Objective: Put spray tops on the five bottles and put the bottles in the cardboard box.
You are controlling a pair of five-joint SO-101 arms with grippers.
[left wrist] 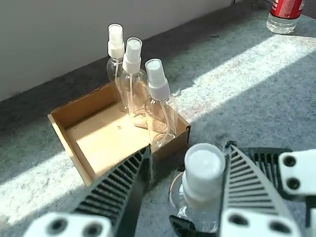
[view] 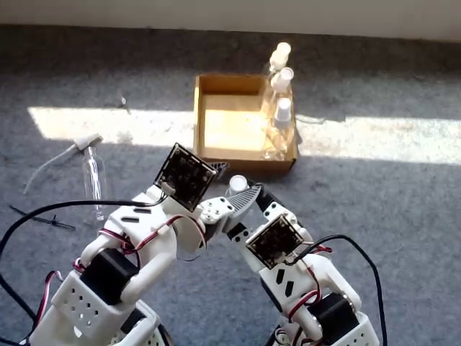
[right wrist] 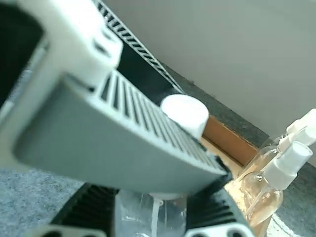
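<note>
Red-labelled bottle (left wrist: 284, 12) on the grey carpet (view: 374, 216): print too small to read. Left end effector (left wrist: 187, 155): jaws well apart, flanking the white spray top (left wrist: 202, 170) of a clear bottle (left wrist: 180, 200). Right end effector (right wrist: 150, 215): clamped on that bottle's body. Cardboard box (view: 197, 115) at 12 o'clock from both; three capped bottles (view: 279, 122) stand along its 3 o'clock wall. Another bottle (view: 94, 180) lies at 9 o'clock.
</note>
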